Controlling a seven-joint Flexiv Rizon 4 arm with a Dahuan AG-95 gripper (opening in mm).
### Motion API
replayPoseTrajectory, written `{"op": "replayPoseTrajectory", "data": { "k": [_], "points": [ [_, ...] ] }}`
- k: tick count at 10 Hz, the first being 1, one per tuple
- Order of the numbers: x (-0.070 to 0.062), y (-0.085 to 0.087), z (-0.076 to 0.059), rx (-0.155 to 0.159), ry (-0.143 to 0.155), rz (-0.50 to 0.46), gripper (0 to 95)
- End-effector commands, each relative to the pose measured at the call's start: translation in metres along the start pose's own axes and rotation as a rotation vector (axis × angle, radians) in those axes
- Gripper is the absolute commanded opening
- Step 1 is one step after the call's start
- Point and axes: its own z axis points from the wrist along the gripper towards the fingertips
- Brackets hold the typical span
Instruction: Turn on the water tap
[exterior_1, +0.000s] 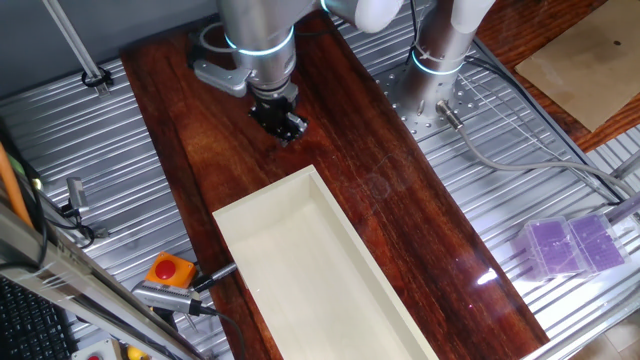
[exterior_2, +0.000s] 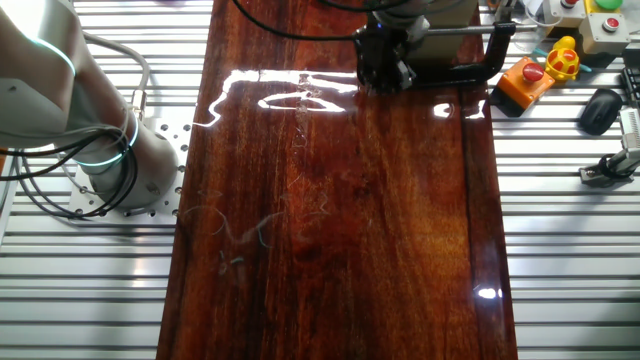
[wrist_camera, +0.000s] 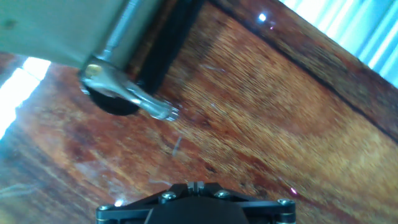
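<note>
Tap lever (wrist_camera: 134, 99) only in hand view

Glossy dark wood tabletop (exterior_2: 340, 220); shiny metal tap (wrist_camera: 127, 93)

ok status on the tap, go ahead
Gripper well above the board, fingers visible. Tap lever just ahead, untouched, by the black clamp. Nothing between them.

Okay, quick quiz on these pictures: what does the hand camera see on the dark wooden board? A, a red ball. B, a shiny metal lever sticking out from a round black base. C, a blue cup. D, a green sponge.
B: the hand view shows a shiny metal tap lever angling out over a round black base on the dark red wooden board; no ball, cup or sponge appears.
</note>
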Motion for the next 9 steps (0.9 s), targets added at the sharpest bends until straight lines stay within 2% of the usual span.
{"op": "replayPoseTrajectory", "data": {
  "k": [1,3,5,9],
  "points": [
    [-0.019,0.014,-0.003,-0.007,0.021,0.072,0.0],
    [-0.035,0.026,0.003,-0.001,0.029,0.088,0.0],
    [-0.043,0.033,0.003,-0.004,0.023,0.093,0.0],
    [-0.046,0.036,0.003,-0.008,0.024,0.070,0.0]
  ]
}}
